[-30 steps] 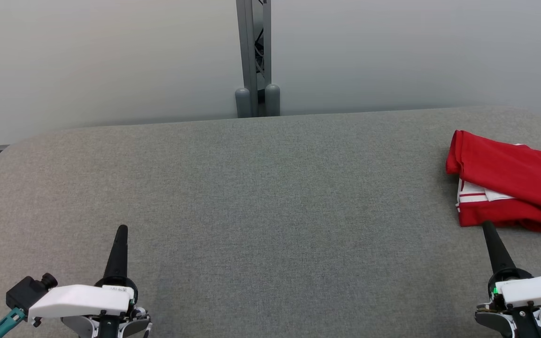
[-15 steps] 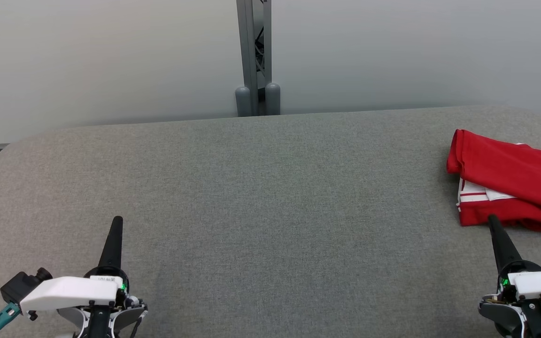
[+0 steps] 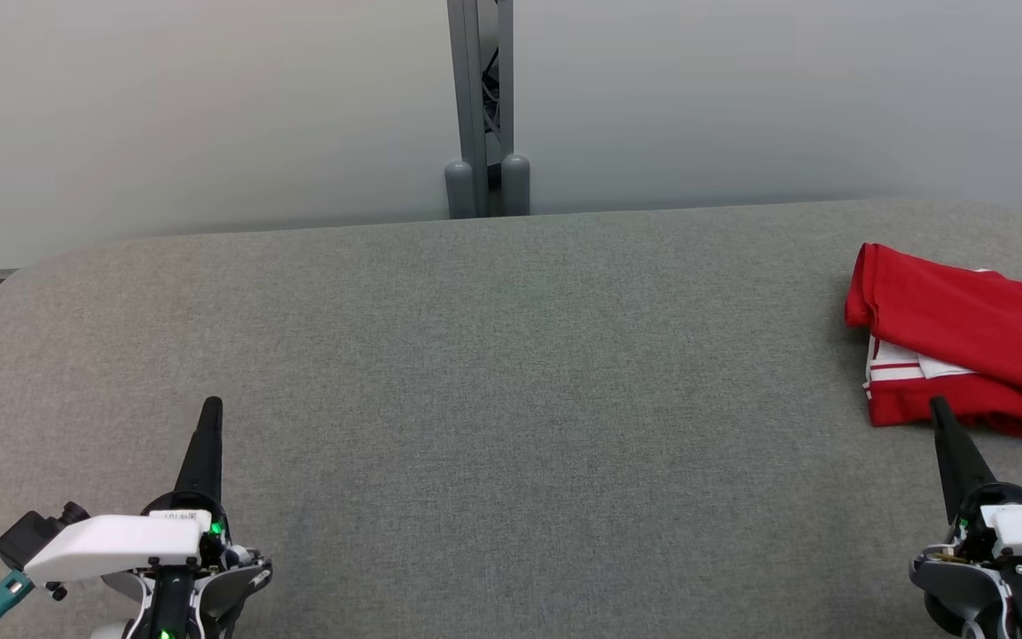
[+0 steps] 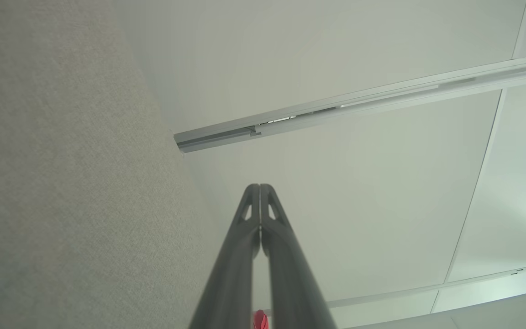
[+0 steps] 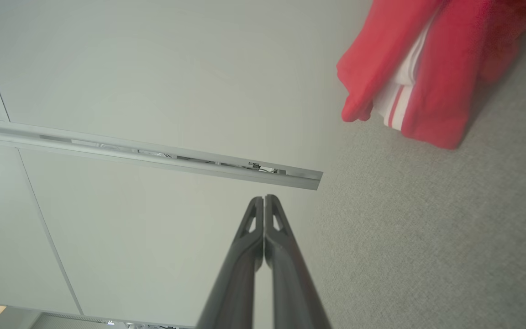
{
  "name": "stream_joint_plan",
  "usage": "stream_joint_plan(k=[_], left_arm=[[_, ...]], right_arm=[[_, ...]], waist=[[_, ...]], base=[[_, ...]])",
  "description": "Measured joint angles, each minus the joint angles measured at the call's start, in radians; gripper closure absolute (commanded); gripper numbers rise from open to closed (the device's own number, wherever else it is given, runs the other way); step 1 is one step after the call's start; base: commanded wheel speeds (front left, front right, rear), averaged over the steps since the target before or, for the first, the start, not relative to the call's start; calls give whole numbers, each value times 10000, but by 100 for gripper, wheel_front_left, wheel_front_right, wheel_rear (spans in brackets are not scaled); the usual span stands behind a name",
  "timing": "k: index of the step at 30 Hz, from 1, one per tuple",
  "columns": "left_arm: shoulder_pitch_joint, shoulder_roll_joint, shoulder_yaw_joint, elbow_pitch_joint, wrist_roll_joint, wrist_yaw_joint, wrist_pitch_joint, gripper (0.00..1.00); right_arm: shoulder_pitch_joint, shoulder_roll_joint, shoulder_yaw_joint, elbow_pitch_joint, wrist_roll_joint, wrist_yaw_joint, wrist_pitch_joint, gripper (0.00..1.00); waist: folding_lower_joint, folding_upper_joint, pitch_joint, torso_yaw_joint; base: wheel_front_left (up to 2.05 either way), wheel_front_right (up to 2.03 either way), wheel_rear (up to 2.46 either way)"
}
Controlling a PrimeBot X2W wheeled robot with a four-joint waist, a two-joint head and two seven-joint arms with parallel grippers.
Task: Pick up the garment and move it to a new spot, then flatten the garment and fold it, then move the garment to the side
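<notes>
Nearest, the left gripper (image 3: 210,405) and right gripper (image 3: 938,405) hover over the grey fabric-covered table (image 3: 511,373), each with its fingers pressed together and holding nothing. The red garment (image 3: 963,324), white-striped, lies folded at the table's right edge, near the right gripper's tip. Beyond stands a pale wall (image 3: 209,106) with a grey metal post (image 3: 478,106).

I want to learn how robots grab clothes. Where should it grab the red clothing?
Probably the near-left corner of the red garment, approached from the near side with the right gripper. The folded layers stack up thickly at that corner. The gripper is shut and right beside it, so it must open first.
</notes>
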Motion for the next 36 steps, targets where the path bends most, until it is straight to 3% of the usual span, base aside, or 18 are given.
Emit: stream_joint_plan(k=[22,36], left_arm=[[-426,-19,290,253,-1446,-240,355,100],[-462,-33,318,263,-1482,-244,399,100]], right_arm=[[-302,44,-368,174,1442,0,506,100],[-305,65,-424,184,1503,0,552,100]], waist=[[0,0,52,10],[0,0,52,10]], base=[[0,0,0],[0,0,0]])
